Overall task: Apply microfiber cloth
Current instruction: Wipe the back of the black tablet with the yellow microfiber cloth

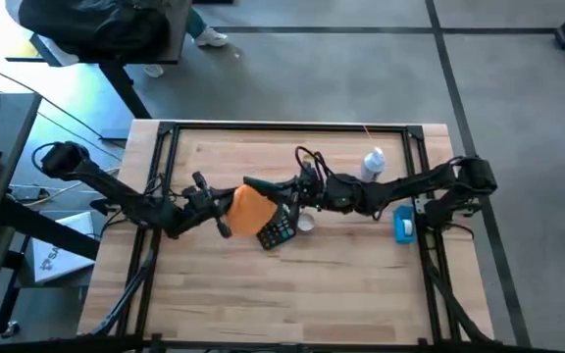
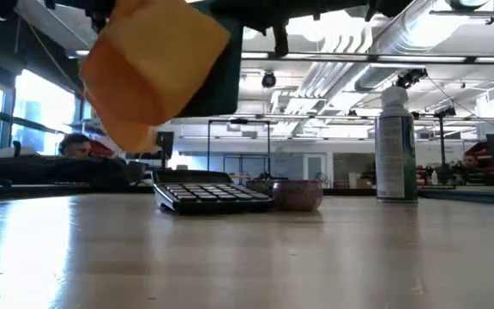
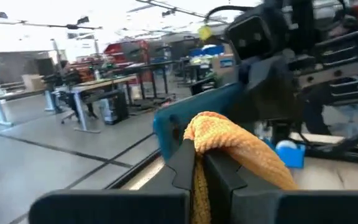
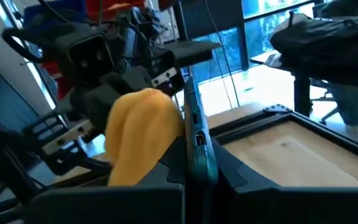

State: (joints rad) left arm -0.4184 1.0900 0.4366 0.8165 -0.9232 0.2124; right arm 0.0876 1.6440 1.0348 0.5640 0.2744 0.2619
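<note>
While both arms meet above the black calculator, the left gripper is clamped on the soft bright orange microfiber cloth, and the right gripper pinches a thin teal slab.

Held clear of the light wooden table, the cloth hangs over the calculator's left end, touching the slab. A small purple cup sits just right of the calculator, a white spray can farther right, and a small blue object beyond that.
</note>
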